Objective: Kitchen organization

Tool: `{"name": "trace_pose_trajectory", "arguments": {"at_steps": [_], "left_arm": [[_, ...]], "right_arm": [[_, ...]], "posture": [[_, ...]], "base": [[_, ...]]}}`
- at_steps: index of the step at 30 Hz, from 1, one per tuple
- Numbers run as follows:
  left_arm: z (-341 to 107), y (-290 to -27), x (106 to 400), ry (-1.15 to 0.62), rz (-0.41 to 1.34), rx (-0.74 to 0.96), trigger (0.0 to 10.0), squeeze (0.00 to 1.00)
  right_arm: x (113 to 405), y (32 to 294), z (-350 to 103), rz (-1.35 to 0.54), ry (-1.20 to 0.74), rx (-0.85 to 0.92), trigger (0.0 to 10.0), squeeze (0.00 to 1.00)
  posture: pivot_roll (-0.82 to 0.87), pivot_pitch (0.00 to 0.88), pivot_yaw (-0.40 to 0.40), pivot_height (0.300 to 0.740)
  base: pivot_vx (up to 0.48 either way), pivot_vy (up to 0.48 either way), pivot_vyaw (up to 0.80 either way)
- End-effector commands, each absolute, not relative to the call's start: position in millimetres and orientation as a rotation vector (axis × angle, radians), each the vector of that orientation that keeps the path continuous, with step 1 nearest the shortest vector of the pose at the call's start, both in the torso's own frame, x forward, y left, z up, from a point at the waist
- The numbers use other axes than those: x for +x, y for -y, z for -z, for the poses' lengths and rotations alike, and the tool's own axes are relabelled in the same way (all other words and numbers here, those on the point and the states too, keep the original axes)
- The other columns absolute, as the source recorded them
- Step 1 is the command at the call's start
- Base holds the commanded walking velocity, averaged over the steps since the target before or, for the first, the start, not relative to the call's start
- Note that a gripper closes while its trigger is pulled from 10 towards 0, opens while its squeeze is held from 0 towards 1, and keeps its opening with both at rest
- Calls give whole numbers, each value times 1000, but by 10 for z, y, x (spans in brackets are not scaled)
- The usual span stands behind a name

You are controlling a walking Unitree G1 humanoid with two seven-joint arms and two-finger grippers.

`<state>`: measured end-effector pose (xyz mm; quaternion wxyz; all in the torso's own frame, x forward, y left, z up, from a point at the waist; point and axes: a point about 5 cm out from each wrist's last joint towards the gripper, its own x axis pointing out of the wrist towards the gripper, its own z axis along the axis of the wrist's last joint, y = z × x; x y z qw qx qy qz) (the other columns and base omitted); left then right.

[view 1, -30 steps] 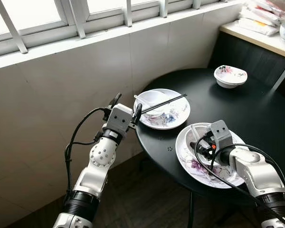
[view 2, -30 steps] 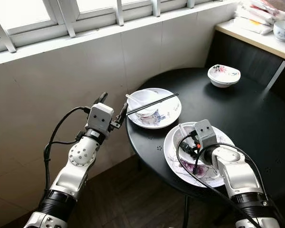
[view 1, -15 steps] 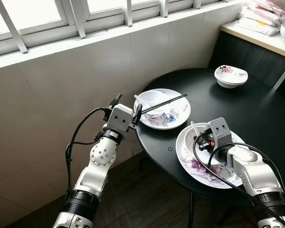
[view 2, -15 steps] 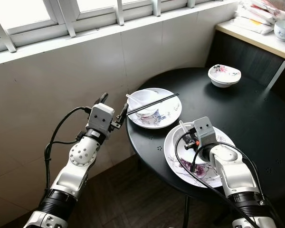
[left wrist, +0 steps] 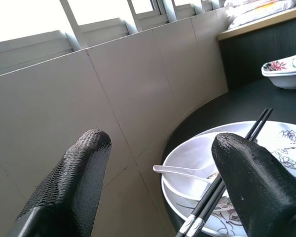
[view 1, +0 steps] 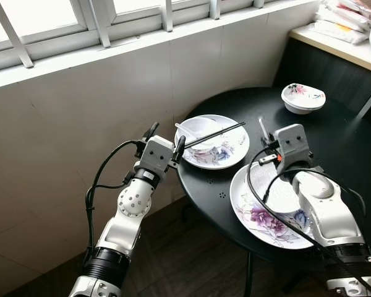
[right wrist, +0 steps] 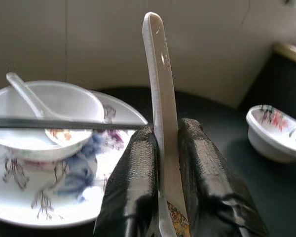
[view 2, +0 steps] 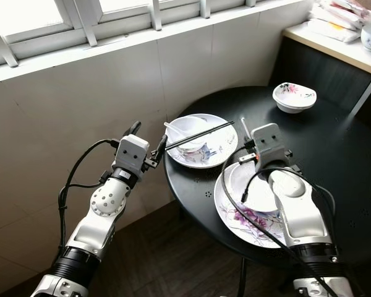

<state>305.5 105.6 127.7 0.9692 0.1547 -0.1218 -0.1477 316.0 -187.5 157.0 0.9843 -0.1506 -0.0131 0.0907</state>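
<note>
Above the round black table [view 1: 334, 142], the right gripper [right wrist: 163, 163] pinches a white spoon [right wrist: 160, 98] upright between its fingers.
It hangs over the near flowered plate [view 1: 260, 216], which carries a white bowl [view 1: 278, 195]. Beside the table's edge, the left gripper [left wrist: 158, 168] hovers with fingers spread wide, just short of the far plate [view 1: 226, 154], whose bowl [view 1: 198, 131] holds another spoon [view 1: 184, 130] and bears black chopsticks [view 1: 216, 133] across it. A small flowered bowl [view 1: 303, 98] sits well apart.

Round black table [view 1: 334, 139]; two plates [view 1: 226, 151], bowl [view 1: 303, 98]
</note>
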Motion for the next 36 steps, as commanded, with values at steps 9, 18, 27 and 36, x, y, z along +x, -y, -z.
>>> {"name": "trace_pose_trajectory", "arguments": {"at_steps": [9, 18, 27, 36], "left_arm": [[-1318, -1124, 3091, 249, 252, 281, 10000, 0], [-1338, -1143, 3095, 254, 242, 275, 10000, 0], [-1382, -1166, 3082, 288, 222, 269, 10000, 0], [-1411, -1177, 3073, 310, 215, 268, 10000, 0]], "right_arm": [[3092, 1698, -1810, -195, 241, -351, 0, 0], [3071, 1611, -1841, -217, 296, -362, 0, 0], [3073, 1587, -1848, -222, 319, -378, 0, 0], [3061, 1558, -1853, -228, 349, -400, 0, 0]], "posture": [[-137, 0, 5, 740], [-137, 0, 5, 740], [-130, 0, 2, 740], [-130, 0, 2, 740]], "base": [[0, 0, 356], [0, 363, 800], [0, 146, 800], [0, 0, 800]]}}
